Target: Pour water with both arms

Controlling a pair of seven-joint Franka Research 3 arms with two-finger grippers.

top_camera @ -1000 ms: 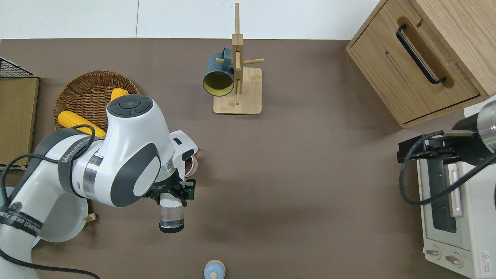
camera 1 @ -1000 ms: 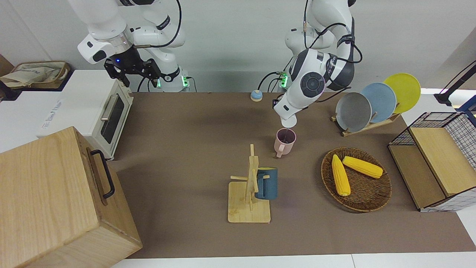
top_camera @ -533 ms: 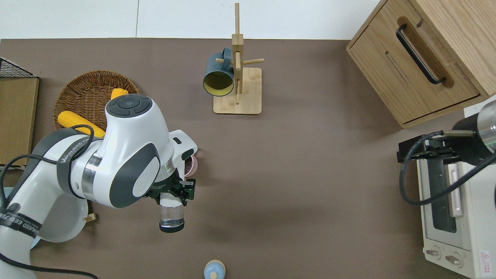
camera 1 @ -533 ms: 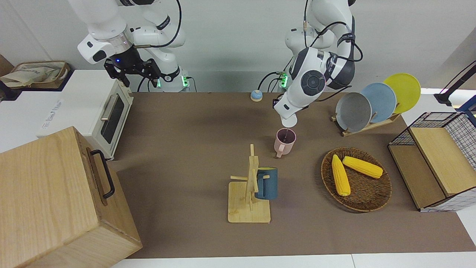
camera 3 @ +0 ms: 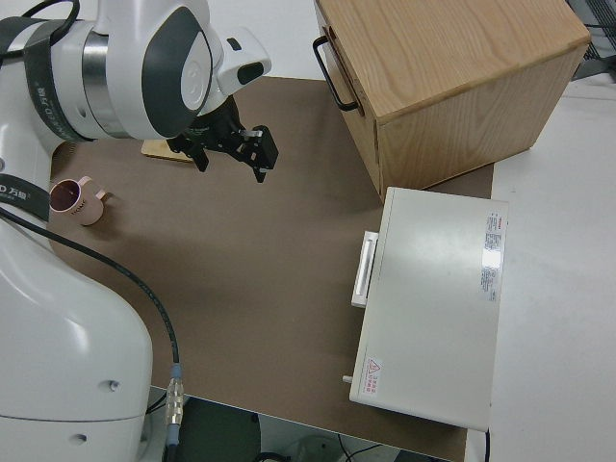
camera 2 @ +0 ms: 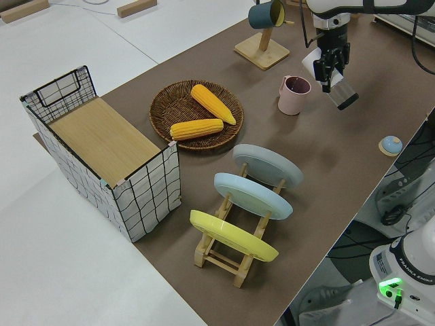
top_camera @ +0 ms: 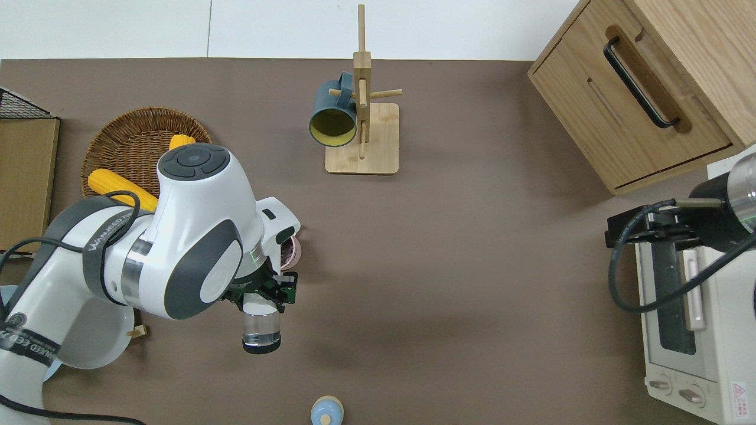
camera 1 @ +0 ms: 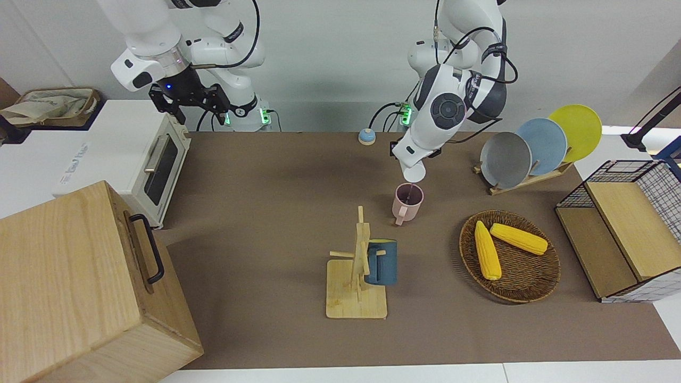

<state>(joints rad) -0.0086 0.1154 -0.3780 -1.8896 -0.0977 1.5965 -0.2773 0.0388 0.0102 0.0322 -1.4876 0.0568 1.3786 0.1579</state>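
The left gripper (top_camera: 260, 299) is clamped on a clear bottle (top_camera: 261, 332) with a dark cap, holding it tilted so its capped end points down and away from the pink mug (camera 1: 407, 202). In the overhead view the gripper sits just at the robots' side of the mug, which is mostly covered by the arm; only a sliver of its rim (top_camera: 293, 251) shows. From the left side view the bottle (camera 2: 338, 91) hangs tilted just beside the mug (camera 2: 293, 95), above its rim and not touching it. The mug stands upright on the brown table (camera 1: 266, 181), its handle turned away from the robots, and its inside looks dark; I cannot tell how much liquid is in it.

Nearer to the robots than the gripper, a small blue bell (top_camera: 326, 411) sits by the table's edge. Toward the left arm's end lie the plate rack (camera 1: 532, 146) with grey, blue and yellow plates, and the wicker basket (camera 1: 526, 276) holding two corn cobs (camera 1: 487, 250). Farther from the robots than the gripper stands the wooden mug tree (camera 1: 358, 276) with a dark blue mug (camera 1: 381, 261) hung on it.

Well away at the other end, the right gripper (camera 1: 189, 98) is parked with its fingers apart and nothing between them.
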